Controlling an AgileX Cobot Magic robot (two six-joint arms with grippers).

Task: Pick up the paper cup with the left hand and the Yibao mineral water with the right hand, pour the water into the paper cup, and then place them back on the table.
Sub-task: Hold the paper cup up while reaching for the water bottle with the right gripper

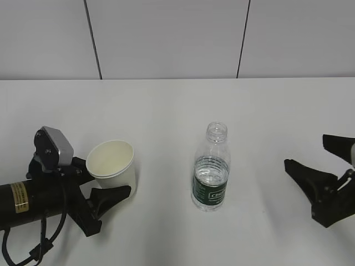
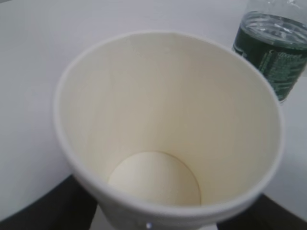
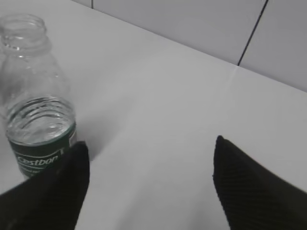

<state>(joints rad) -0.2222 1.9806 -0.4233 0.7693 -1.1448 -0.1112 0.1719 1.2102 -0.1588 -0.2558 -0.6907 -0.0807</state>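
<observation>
right claw point(image 1: 310, 155) beside "cestbon" bottle point(image 1: 211, 169)

I see a pale grey panelled wall point(image 1: 166, 39) behind the white table point(image 1: 166, 111), split by 2 dark vertical seams point(image 1: 93, 39). Light is even, with only soft shadows.

Between my right gripper point(image 1: 310, 166) and the Yibao mineral water point(image 1: 211, 172) lies bare white table point(image 1: 260, 127), nothing blocking my way. On the bottle's other side, the paper cup point(image 1: 113, 166) sits between my left gripper's point(image 1: 105, 180) fingers, a clear gap separating it from the bottle.
</observation>
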